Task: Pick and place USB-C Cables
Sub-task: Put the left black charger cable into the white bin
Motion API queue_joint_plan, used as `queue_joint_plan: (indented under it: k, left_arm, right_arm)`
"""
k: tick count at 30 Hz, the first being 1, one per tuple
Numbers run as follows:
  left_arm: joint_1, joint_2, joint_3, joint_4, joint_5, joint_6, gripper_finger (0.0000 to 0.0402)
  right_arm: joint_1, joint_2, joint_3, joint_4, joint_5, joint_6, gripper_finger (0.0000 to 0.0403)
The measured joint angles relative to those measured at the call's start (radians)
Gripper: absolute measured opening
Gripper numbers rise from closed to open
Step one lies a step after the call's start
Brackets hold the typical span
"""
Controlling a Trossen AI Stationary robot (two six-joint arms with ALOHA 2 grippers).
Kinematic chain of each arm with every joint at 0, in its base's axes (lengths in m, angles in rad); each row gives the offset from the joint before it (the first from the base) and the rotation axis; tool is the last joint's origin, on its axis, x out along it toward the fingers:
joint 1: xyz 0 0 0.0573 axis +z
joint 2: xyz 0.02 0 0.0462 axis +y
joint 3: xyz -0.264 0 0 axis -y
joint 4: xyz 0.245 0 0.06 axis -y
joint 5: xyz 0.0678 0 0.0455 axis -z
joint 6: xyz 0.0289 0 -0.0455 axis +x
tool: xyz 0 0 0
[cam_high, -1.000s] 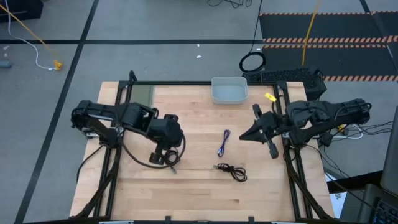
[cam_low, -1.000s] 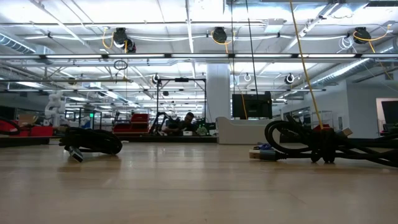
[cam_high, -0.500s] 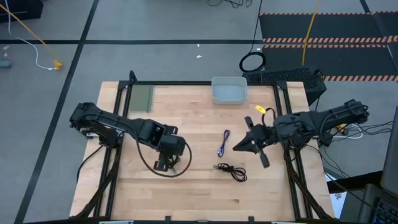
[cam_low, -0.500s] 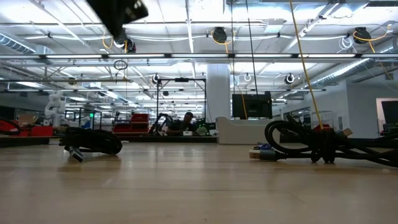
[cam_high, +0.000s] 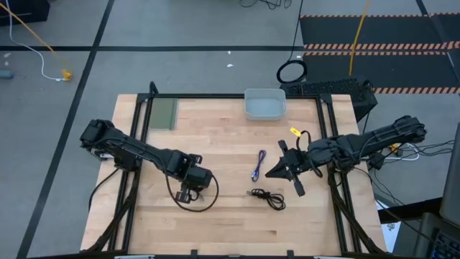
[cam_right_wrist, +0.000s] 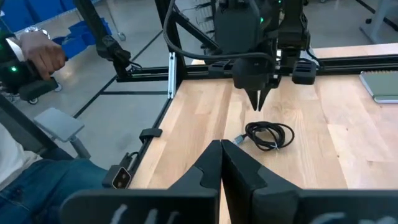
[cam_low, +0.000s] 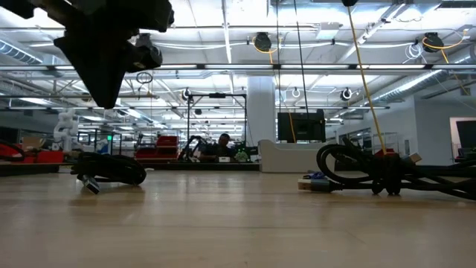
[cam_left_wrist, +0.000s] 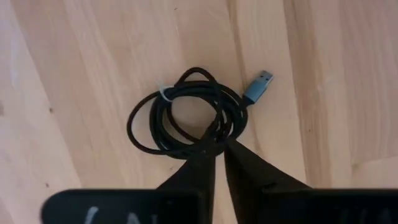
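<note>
One black coiled USB-C cable [cam_left_wrist: 180, 118] with a grey-blue plug lies flat on the wooden table; it also shows in the right wrist view [cam_right_wrist: 268, 135] and the low view [cam_low: 111, 170]. My left gripper [cam_left_wrist: 217, 142] is shut, points down and hangs just above the coil without touching it [cam_right_wrist: 258, 106]. The blue-purple cable [cam_high: 258, 165] lies folded straight at mid-table. A second black cable [cam_high: 268, 198] lies nearer the front edge. My right gripper [cam_high: 272, 173] is shut and empty, just right of the blue-purple cable.
A clear bin [cam_high: 265, 108] stands at the far edge, with a green pad [cam_high: 164, 113] at the far left. A thick black wiring loop [cam_high: 205, 201] hangs from my left arm around the coil. A person's hand [cam_right_wrist: 37, 53] shows beyond the table's near edge.
My left gripper has come down over the black coil, entering the low view from above and drifting slightly toward the near edge. My right gripper has moved toward the table's left and a little nearer, toward the blue-purple cable. The cables have stayed put.
</note>
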Motion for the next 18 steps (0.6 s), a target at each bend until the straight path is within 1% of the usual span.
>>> queue_joint_plan:
  k: [7, 11, 15, 18]
  left_arm:
    - [-0.035, 0.000, -0.070, 0.126, 0.004, -0.003, 0.0107]
    - [-0.040, 0.000, -0.119, 0.171, 0.004, 0.008, 0.0143]
    - [-0.040, 0.000, -0.151, 0.180, 0.004, 0.003, 0.0181]
    - [-0.045, 0.000, -0.186, 0.229, -0.001, 0.018, 0.0214]
  right_arm:
    - [0.000, 0.000, -0.051, 0.051, 0.000, 0.000, 0.0000]
    - [0.000, 0.000, -0.056, 0.050, -0.001, 0.000, 0.0000]
    - [0.000, 0.000, -0.056, 0.050, -0.001, -0.001, 0.0000]
    - [0.000, 0.000, -0.056, 0.050, -0.001, -0.006, 0.0000]
